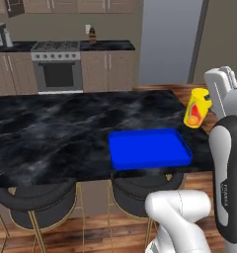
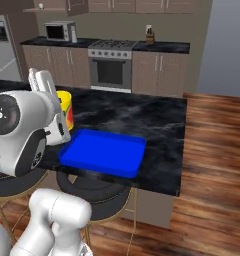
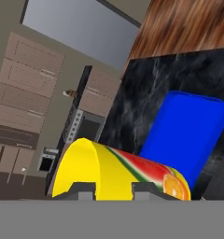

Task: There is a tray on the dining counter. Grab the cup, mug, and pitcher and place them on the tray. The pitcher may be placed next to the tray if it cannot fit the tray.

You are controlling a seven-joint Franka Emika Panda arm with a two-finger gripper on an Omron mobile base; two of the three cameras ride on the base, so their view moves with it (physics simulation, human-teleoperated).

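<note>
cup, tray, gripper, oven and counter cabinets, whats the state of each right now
cup: held in the air, tilted, beside the tray's far corner
gripper: shut on the cup
tray: flat on the dining counter, nothing in it
oven: door closed
counter cabinets: doors closed

Even, soft rendered light, no harsh glare.

Flat, diffuse brightness covers all three views, with no visible lamp or clear direction. The black marble surface [image 1: 56, 133] carries only faint pale sheen among its veins. A soft dark shadow lies under the blue tray [image 1: 149, 148] at its near edge, and the stools [image 1: 39, 200] sit in dimmer shade beneath the overhang. Far cabinets look slightly soft and coarse. In the hand view the yellow cup [image 3: 118, 175] looms large, its edges a little blurred.
</note>
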